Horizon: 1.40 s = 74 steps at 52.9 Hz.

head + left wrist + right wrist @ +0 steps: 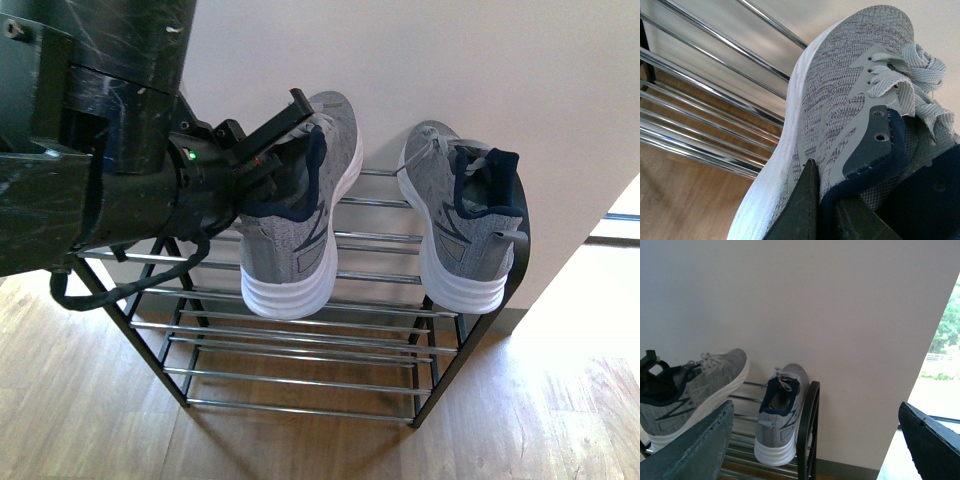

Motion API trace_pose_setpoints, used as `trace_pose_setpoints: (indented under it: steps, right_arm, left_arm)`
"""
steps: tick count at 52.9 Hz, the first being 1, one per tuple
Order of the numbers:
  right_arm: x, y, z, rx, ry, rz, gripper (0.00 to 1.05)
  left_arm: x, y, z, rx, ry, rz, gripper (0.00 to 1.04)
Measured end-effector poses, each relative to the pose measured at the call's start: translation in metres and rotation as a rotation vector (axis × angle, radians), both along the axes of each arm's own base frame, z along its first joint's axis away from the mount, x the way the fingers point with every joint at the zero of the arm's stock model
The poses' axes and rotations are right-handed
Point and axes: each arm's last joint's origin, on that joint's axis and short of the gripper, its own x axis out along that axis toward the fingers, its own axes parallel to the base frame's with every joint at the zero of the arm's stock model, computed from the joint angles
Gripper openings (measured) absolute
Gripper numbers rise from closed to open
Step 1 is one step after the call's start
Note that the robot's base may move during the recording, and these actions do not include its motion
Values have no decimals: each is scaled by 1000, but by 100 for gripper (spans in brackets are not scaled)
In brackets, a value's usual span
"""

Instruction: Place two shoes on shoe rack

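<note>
Black metal up close: our L gripper (290, 140) is clamped on the collar of the held sneaker (300, 235), at the heel end. In the left wrist view one finger (802, 210) presses the outer side wall by the white sole and the other sits inside the navy lining, so knit and padding are pinched between them.

That grey knit shoe (840, 110) runs lengthwise away from us, heel near, toe twd the wall. The right wrist view shows it tilted (695, 385), toe higher than heel. We can't tell whether its sole touches the bars.

Under it is the shoe rack (380, 237), chrome bars running across, black frame at the ends.

Further right, the second sneaker (455, 230) sits on the top tier, same heading, toe to the wall, heel at the front edge. It's just beside the rack's black end loop (807, 430).

A strip of bare bars shows btwn the two shoes, they're apart.

R gripper (815, 430) is spread wide, holding nothing, off to the rack's right end.

Behind it all is the pale wall (480, 60), wood floor (90, 420) below.
</note>
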Motion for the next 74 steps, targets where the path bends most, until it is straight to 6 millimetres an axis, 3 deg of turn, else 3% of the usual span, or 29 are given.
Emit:
trace_pose_setpoints:
  steps: [12, 29, 43, 72, 74]
  right_arm:
    - [0, 0, 0, 0, 0, 0, 96]
    - [0, 0, 0, 0, 0, 0, 96]
    - [0, 0, 0, 0, 0, 0, 96]
    - [0, 0, 0, 0, 0, 0, 96]
    - [0, 0, 0, 0, 0, 0, 96]
  left_arm:
    - [17, -19, -15, -37, 21, -18, 2]
    - [26, -30, -30, -77, 47, 14, 2]
    - [34, -55, -34, -105, 55, -16, 2]
    - [39, -76, -43, -135, 87, -3, 2]
    - [40, -77, -43, -139, 90, 0, 9]
